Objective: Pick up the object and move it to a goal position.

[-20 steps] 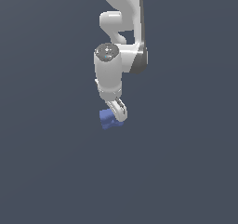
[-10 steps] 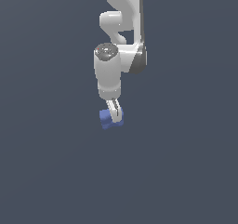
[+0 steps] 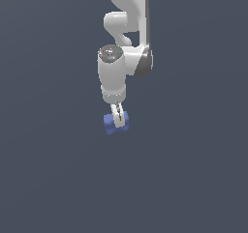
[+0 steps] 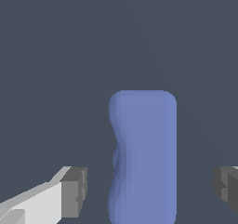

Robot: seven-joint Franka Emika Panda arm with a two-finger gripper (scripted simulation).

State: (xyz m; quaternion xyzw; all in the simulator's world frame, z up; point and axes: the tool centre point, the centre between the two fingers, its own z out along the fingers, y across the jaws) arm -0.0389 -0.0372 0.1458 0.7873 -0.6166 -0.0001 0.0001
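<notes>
The object is a small matte blue-violet block with rounded, lumpy edges, lying on the dark grey floor below the white arm. In the wrist view the object stands lengthwise between the two grey finger pads. A gap shows on each side of it, wider on one side than the other. My gripper hangs straight down over the block and is open, its fingers straddling the block without touching it. In the exterior view the fingers hide the block's middle.
A plain dark grey floor surrounds the block on all sides. The white arm rises behind the gripper toward the upper edge of the exterior view. No other objects or marker show.
The fingers, seen spread apart a second ago, now line up one behind the other in the exterior view as the wrist turned. The block has barely shifted.
</notes>
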